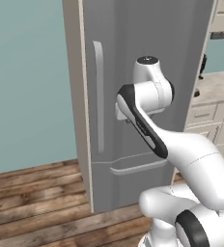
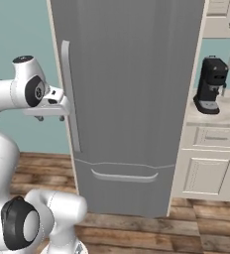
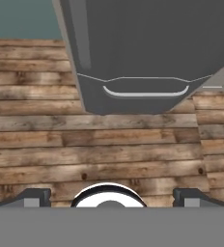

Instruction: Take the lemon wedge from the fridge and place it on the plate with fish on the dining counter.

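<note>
We face a teal wall (image 1: 27, 82) and a plank floor (image 3: 94, 144) that spreads below our jaws. The fridge (image 2: 132, 99) stands shut just ahead of them, a coffee machine (image 2: 211, 85) well off to its right. Our gripper (image 3: 112, 198) is spread wide and holds nothing.

Fridge (image 2: 132, 99) door shut, blocks way inside. Handle (image 2: 70, 94) reachable from front. Counter (image 2: 221, 111) with coffee machine (image 2: 210, 85) crowds right side.

Black coffee machine (image 2: 211, 85) at right on pale counter (image 2: 225, 113); white drawers (image 2: 213, 163) below; wooden floor (image 3: 94, 149) across bottom; teal wall (image 1: 29, 82) left.
</note>
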